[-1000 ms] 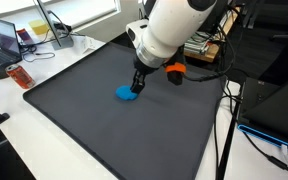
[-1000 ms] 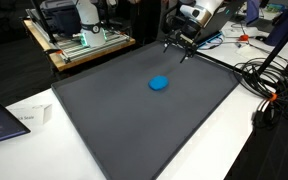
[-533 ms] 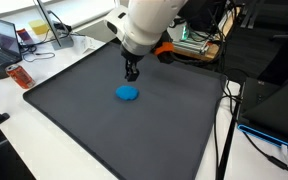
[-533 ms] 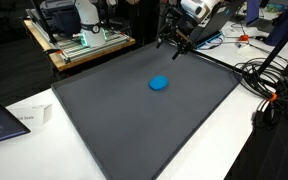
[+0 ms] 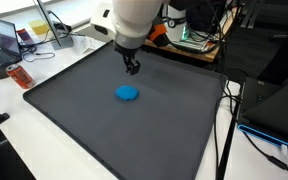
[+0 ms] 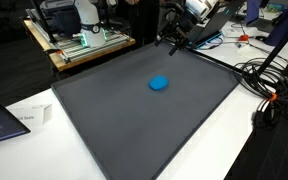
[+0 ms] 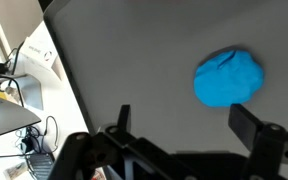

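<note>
Closest to me, in the wrist view, the pincer [image 7: 184,120] stands spread wide with nothing between its black fingers [image 7: 252,128] — only bare surface shows in the gap. Past one finger, and off to the side of the opening rather than in line with it, lies the rounded bright blue lump [image 7: 228,77] of soft-looking stuff. It is apart from the pincer and untouched.

In both exterior views the lump rests flat and alone near the middle of the dark grey mat [image 5: 74,125]. I judge that the plain dark sheet is there to make a small bright thing easy to pick out from where I sit. The pincer hangs over the mat's farther part, between the lump and the far edge, pointing down. It looks raised off the surface, though I cannot tell how high.

The mat covers most of the white worktop [image 5: 24,150]. Just beside the mat's edge lies a small orange-red object [image 5: 19,76], and farther back an open laptop [image 5: 6,40] sits well apart from the lump. In an exterior view, black cables [image 6: 269,90] trail along the worktop's other side — kept off the mat.
</note>
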`<action>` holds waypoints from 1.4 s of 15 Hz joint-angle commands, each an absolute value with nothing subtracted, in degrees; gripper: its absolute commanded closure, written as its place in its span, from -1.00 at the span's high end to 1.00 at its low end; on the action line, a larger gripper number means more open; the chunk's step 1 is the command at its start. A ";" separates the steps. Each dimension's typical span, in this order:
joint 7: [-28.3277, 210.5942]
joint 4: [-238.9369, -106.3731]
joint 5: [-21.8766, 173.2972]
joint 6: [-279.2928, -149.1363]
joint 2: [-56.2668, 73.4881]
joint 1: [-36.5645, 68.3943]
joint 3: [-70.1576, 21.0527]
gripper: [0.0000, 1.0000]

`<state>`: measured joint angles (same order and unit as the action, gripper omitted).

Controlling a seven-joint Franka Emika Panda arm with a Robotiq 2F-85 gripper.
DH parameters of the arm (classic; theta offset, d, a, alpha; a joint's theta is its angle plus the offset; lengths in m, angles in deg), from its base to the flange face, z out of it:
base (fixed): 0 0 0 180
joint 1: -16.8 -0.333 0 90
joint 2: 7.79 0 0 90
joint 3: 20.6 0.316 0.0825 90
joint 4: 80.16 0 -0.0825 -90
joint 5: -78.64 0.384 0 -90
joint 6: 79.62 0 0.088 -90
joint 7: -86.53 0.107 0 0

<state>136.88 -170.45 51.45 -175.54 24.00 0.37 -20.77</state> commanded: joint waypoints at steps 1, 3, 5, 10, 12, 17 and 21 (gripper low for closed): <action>129.31 -166.00 55.69 -171.42 25.92 1.84 -19.82 1.00; 126.42 -164.46 57.56 -170.06 26.81 2.20 -19.98 1.00; 123.77 -163.23 59.41 -169.28 27.54 2.77 -20.12 1.00; 116.81 -159.45 64.68 -167.82 29.91 5.52 -20.67 1.00; 113.92 -158.16 66.69 -167.26 30.76 6.91 -20.89 1.00; 106.13 -157.86 73.46 -169.71 31.21 11.73 -20.59 1.00; 102.76 -159.81 81.05 -174.73 30.41 15.15 -20.15 1.00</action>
<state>105.64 -159.34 75.52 -171.71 30.59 12.65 -21.01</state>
